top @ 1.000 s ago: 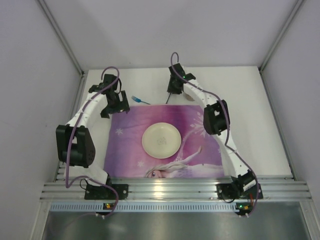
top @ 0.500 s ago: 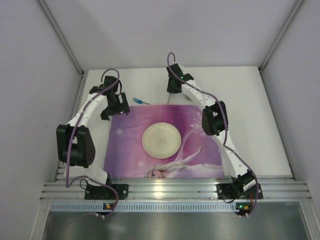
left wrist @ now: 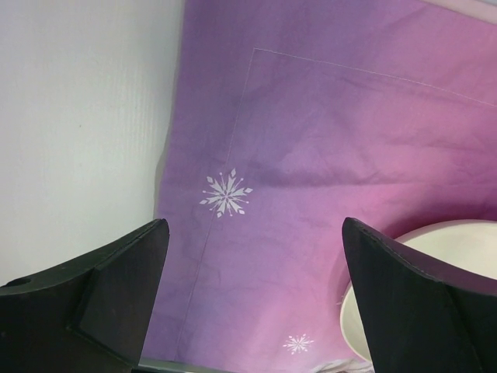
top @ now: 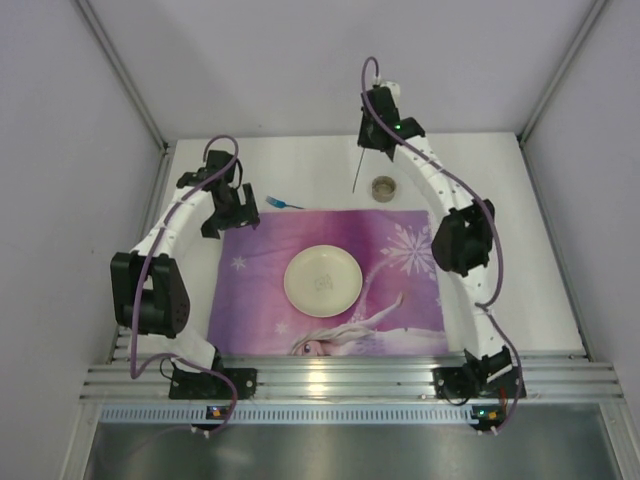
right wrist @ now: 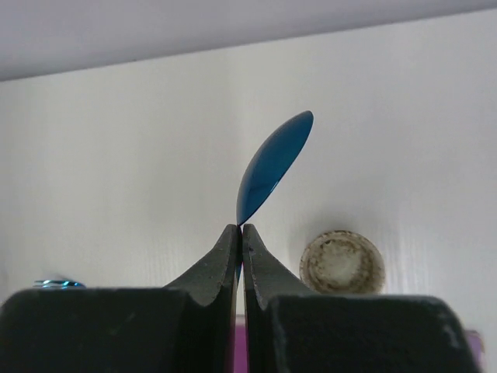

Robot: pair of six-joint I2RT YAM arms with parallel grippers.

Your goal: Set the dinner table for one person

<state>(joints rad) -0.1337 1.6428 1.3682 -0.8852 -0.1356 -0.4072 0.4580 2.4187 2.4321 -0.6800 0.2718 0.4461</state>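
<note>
Dinner table (top: 520, 250): white top, ribbed rail along its near edge. A purple mat (top: 400, 250) lies toward that edge, with a plate (top: 323, 281) at its middle.
Spoon (right wrist: 273, 167): blue, hanging above the far edge, off the surface.
Right gripper (right wrist: 240, 233): fingers clenched on the spoon.
Round cup (top: 384, 187): near the far edge, just beside the spoon.
Fork (top: 282, 202): blue, beside the mat's far-left corner.
Left gripper (left wrist: 256, 295): jaws spread, empty, over that corner.
Step in hand: likely placing the spoon right of the plate. Clear the cup first, lower the spoon flat with its handle toward the near edge, then release.
</note>
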